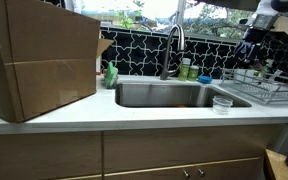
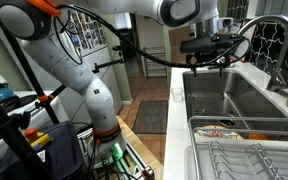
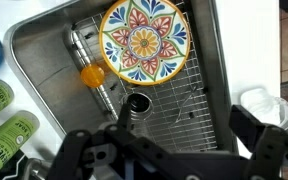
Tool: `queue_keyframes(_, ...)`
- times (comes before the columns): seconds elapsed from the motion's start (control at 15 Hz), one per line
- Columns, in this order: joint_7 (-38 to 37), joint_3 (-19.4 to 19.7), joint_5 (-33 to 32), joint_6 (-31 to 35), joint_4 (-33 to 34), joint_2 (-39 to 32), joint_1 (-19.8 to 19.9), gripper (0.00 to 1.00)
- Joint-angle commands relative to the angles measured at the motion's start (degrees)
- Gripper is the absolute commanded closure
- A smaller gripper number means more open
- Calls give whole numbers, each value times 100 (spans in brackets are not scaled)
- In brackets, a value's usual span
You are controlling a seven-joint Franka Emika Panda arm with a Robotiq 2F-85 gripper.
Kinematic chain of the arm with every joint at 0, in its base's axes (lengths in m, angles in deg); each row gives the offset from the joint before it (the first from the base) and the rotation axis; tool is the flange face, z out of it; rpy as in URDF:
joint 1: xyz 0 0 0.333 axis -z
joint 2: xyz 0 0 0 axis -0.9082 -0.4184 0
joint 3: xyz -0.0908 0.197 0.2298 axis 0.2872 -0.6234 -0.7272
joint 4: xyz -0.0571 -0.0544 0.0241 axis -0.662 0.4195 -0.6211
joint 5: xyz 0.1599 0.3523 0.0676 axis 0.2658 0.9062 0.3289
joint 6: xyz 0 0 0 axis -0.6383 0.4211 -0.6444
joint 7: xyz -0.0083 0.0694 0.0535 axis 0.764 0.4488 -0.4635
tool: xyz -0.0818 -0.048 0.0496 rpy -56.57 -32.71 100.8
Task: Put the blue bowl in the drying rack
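Sink (image 1: 149, 95): set into the counter (image 1: 104, 113), faucet (image 1: 170, 50) behind it, plate (image 3: 144, 42) lying inside. In an exterior view, box (image 1: 39, 60) on the counter left of the sink. Drying rack (image 1: 260, 90) to its right, bowl (image 1: 204, 77) at the sink's rear right corner, cup (image 1: 222, 103) at its front right.

White, glossy, round-shelled robot arm (image 2: 87, 82) is showing fat tubular links with smooth seams. Grey joint cap (image 2: 174, 10) is sitting on the upper link, metallic-looking. Orange trim (image 2: 34, 6) is running along the top link. Thin black cables (image 2: 134, 48) are looping loosely off the shells toward the wrist. Matte black boxy gripper (image 2: 206, 55) is reading all dark, no markings legible. In the wrist view its chunky black linkage fingers (image 3: 79, 152) are showing bar segments and round pivots.
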Motion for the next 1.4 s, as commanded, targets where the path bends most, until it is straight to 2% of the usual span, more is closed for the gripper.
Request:
queue_keyframes(0.0, 123, -219, 145, 4, 30, -101, 265, 0)
queue_keyframes(0.13, 131, -219, 144, 3, 41, -108, 270, 0)
queue_keyframes(0.2, -35, -160, 199, 51, 211, -404, 332, 0)
queue_keyframes(0.53, -840, 23, 547, 1460, 688, -1437, 735, 0)
queue_keyframes(0.8, -1352, -138, 772, 2362, 1063, -2342, 962, 0)
queue_keyframes(0.93, -1560, -254, 667, 2744, 1262, -2766, 1080, 0)
queue_keyframes(1.33, -1735, -559, 650, 2888, 2047, -3890, 1565, 0)
